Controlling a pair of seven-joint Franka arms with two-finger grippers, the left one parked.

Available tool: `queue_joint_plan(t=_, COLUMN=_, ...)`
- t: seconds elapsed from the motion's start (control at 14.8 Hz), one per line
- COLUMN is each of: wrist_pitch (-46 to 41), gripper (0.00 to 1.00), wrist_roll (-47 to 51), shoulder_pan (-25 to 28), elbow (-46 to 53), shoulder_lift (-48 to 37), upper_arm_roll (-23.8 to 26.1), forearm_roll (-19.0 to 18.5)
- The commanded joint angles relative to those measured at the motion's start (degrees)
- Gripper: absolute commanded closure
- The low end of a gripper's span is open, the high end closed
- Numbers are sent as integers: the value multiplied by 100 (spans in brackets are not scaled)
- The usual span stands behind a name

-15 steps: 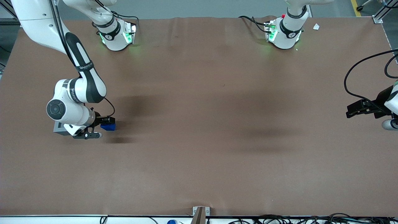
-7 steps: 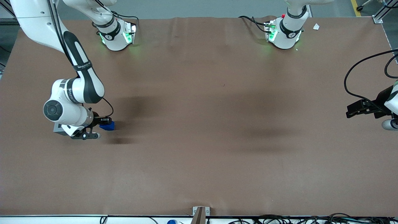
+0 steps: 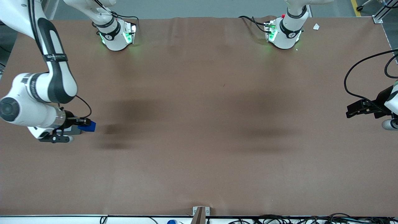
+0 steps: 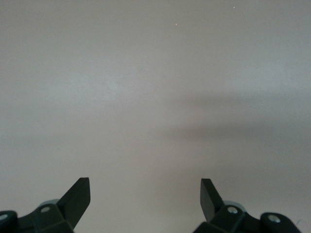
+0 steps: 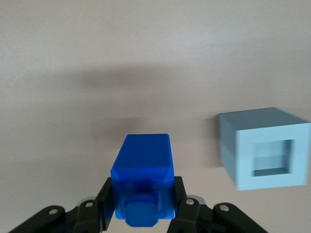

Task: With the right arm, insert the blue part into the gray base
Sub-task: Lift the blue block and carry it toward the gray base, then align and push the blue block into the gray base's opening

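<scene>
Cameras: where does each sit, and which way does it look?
Front view: high, facing the robots, looking down on the brown table; both arms show.
Right wrist view: on the right arm, looking past its end effector, shut on the blue part, toward the gray base.
Left wrist view: on the parked wrist, facing tabletop; its fingers show.
Shared: front and right wrist both show the blue part.

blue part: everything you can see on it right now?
The blue part is a bright blue block that looks like smooth plastic, with a smaller raised stud on the face toward the wrist camera. The gripper is shut on it, a black finger on each side, holding it off the table. It sits beside the gray base, apart from it, not inserted.
</scene>
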Motion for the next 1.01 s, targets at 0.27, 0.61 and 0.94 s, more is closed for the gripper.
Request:
queue_joint_plan(t=0.27, wrist_pitch=-12, gripper=78, wrist_roll=-887, shoulder_pan=-770, elbow=1, shoulder_lift=-149, upper_arm_roll=71, forearm_roll=-295)
queue_joint_plan(t=0.61, wrist_pitch=50, gripper=78, wrist_roll=-1300, shoulder_pan=-1051, elbow=107, shoulder_lift=-87, upper_arm_roll=71, forearm_roll=-454)
queue_joint_plan(t=0.94, wrist_pitch=58, gripper=79, wrist_roll=-1616, shoulder_pan=-1280, elbow=107, shoulder_lift=44, upper_arm_roll=71, forearm_roll=-507)
